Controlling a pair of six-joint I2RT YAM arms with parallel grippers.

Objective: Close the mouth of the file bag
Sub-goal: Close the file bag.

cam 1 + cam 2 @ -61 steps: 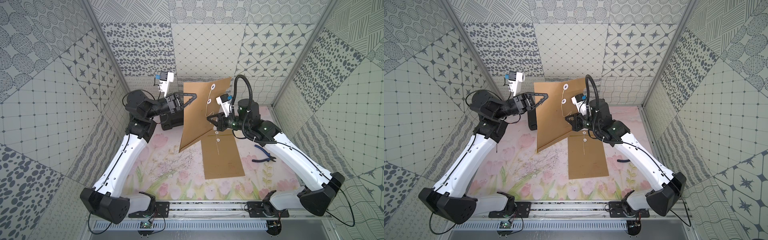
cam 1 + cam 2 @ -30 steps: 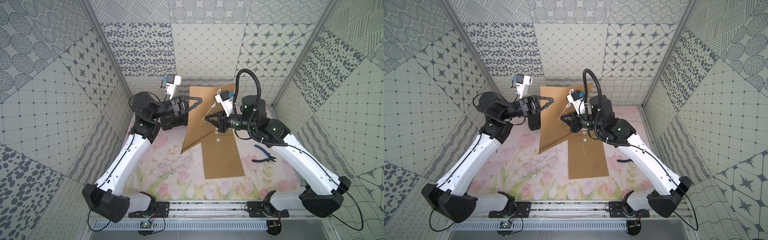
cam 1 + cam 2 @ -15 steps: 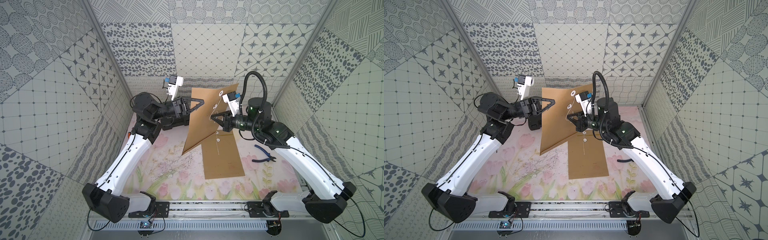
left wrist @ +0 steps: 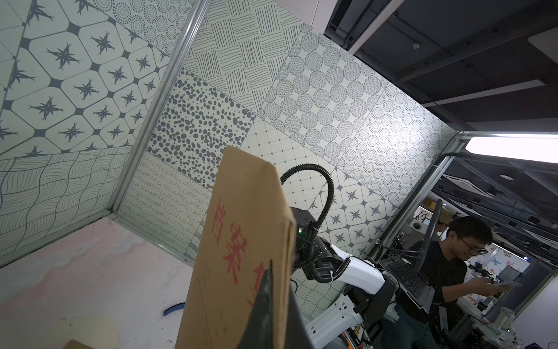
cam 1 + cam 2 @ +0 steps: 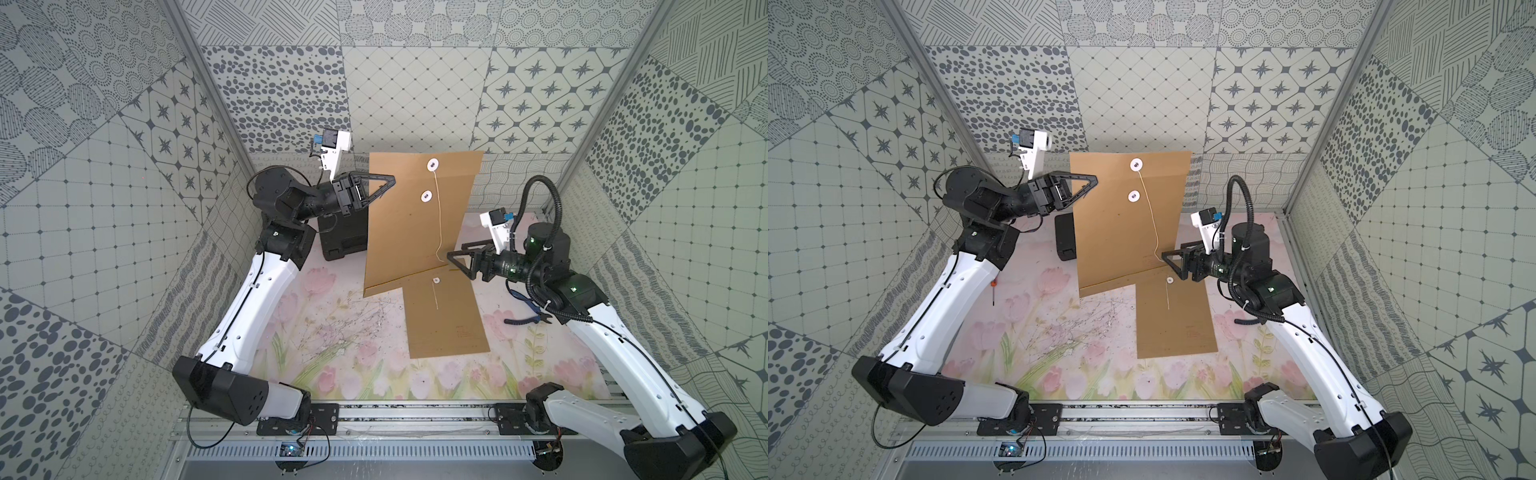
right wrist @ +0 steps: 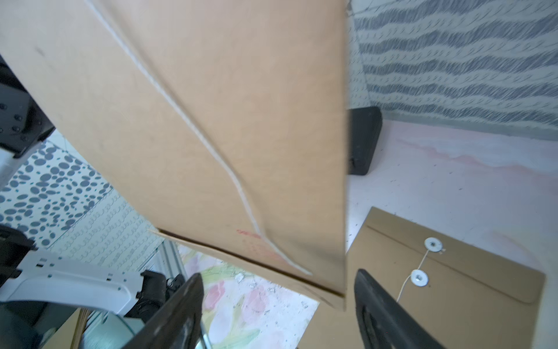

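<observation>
File bag hangs upright, its left edge pinched near the top between your left gripper's closed fingers. Your right gripper stands spread, the bag's lower corner between its fingers. The string dangles loose, not wound on the buttons: closing looks barely begun.

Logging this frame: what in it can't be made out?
Red print on the held file bag: left wrist view, cut off by the left gripper and bottom edge.
Black case: both top views, partly behind that bag.
Pliers: a top view, mostly under the right arm.
String: right wrist view, blurred.
</observation>
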